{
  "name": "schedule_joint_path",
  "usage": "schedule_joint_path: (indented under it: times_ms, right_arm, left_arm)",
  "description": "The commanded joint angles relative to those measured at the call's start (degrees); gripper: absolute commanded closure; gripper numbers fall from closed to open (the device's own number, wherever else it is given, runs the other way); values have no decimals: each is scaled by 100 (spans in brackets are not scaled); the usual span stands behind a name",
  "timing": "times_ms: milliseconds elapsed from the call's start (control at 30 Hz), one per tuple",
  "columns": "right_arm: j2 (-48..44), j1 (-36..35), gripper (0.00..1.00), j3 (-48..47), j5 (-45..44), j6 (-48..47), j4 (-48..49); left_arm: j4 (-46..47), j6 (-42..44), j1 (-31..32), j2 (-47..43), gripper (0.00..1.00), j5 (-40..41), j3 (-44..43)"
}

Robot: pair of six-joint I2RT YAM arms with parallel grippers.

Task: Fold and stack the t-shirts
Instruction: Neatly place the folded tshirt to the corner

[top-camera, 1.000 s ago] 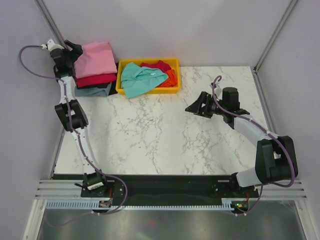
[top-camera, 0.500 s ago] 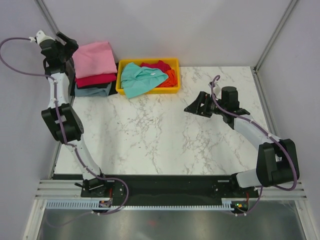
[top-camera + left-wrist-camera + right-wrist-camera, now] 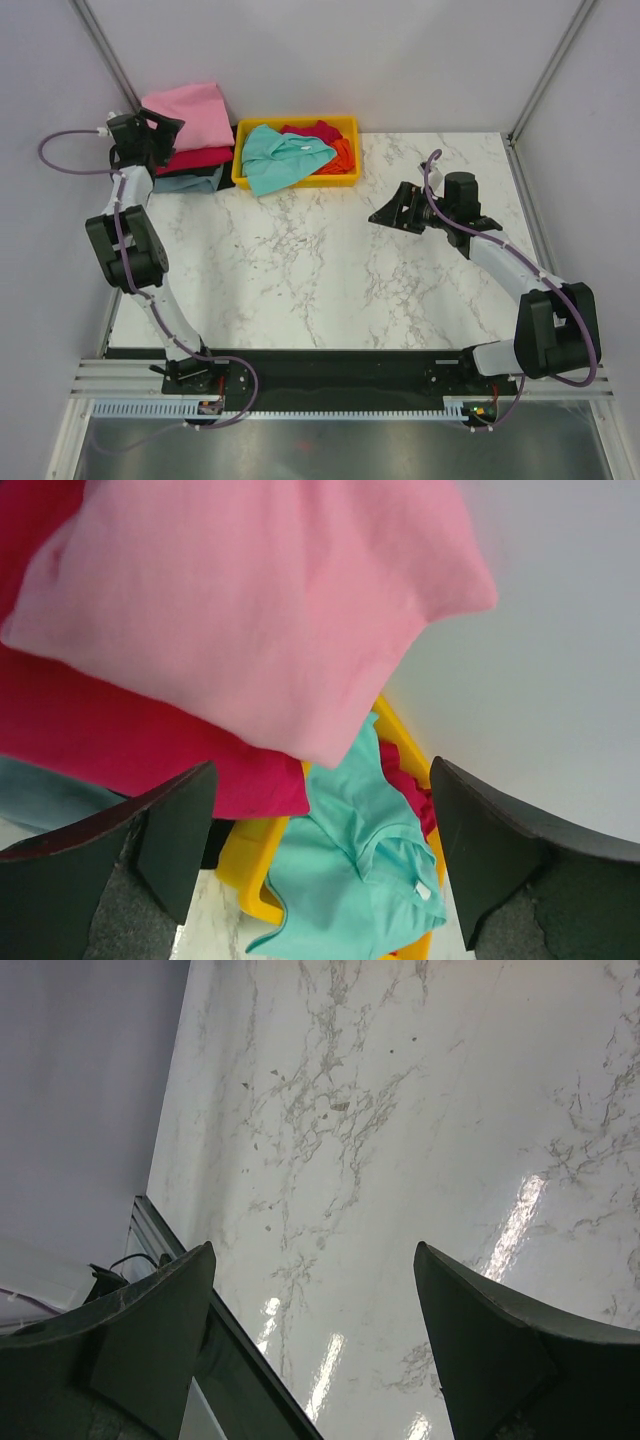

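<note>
Left pincer: I am holding my left pincer spread wide, with nothing between its fingers. It is hovering to the left of the yellow tray, at the outer edge of the shirt stack. I cannot tell whether it is touching the cloth.

Left wrist view: my two dark fingers are framing the stack's overhanging corner, with the tray showing beyond it.

Right pincer: I am holding my right pincer spread as well, and it is carrying nothing. It is hanging over bare marble, to the right of the tray and nearer to my bases, well apart from it.

Light pink t-shirt: it is lying folded on top of the stack just left of the tray, not held by either pincer.

Crimson t-shirt: it is sitting folded directly under the pink one, its edge showing on the side nearer my bases.

Grey-blue t-shirt: it is lying beneath the crimson one, lowest of the three I can see.

Teal t-shirt: it is sprawling unfolded in the tray, spilling over the tray's near rim onto the table.

Red t-shirt: it is lying bunched at the back of the tray.

Orange t-shirt: it is lying crumpled in the tray's right end, beside the teal one.
</note>
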State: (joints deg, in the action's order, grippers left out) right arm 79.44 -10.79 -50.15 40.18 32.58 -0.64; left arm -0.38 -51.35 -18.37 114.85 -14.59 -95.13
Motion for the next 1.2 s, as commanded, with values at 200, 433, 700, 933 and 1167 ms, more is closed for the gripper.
schedule_joint_path:
  times_ms: [200, 433, 700, 933, 1167]
  right_arm:
    - [-148, -11, 11, -171, -55, -155, 100]
    - [-104, -20, 11, -162, -90, -173, 100]
    - [-104, -20, 11, -162, -107, -173, 100]
    - [-86, -11, 11, -162, -107, -173, 100]
    - [-86, -20, 11, -144, -107, -173, 100]
  left_arm:
    - [197, -534, 299, 449, 8, 53, -497]
    - [73, -631, 509, 504, 10, 588, -392]
    - [73, -771, 624, 574, 10, 843, -217]
    - [12, -859, 703, 187, 9, 1265, 504]
    - [21, -718, 694, 398, 10, 1213, 153]
